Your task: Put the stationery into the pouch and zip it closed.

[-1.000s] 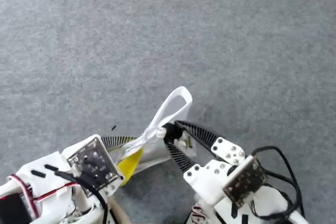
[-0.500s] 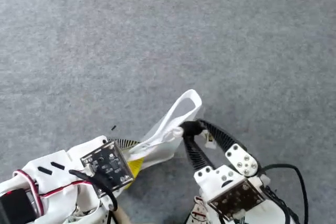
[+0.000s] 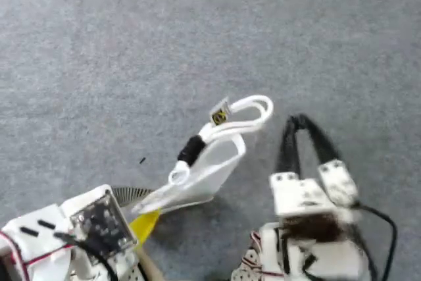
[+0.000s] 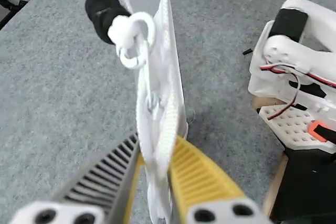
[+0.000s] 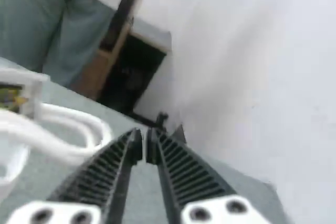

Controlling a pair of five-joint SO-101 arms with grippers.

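My left gripper [image 3: 139, 207] is clenched on the near end of the pouch [image 3: 210, 169], pinching its fabric between the yellow and the black ribbed finger. From there, in the high view, the pouch runs across the grey table [image 3: 99, 64] toward one o'clock. It looks to be thin, pale, floppy cloth that is light and will sag and fold rather than hold a shape, so I judge one end must stay pinned while anything is pulled along it. The places to take hold look to be the black toggle [image 3: 192, 149] and the white ring [image 3: 178, 176] beside it on the upper edge. The soft strap loop [image 3: 253, 111] with its small tag [image 3: 220, 115] would only stretch. My right gripper [image 3: 299, 123] sits at three o'clock of that loop, apart from it, its fingers nearly together and grasping nothing. The loop lies between it and the toggle and could snag a finger. I cannot tell what the pouch holds.
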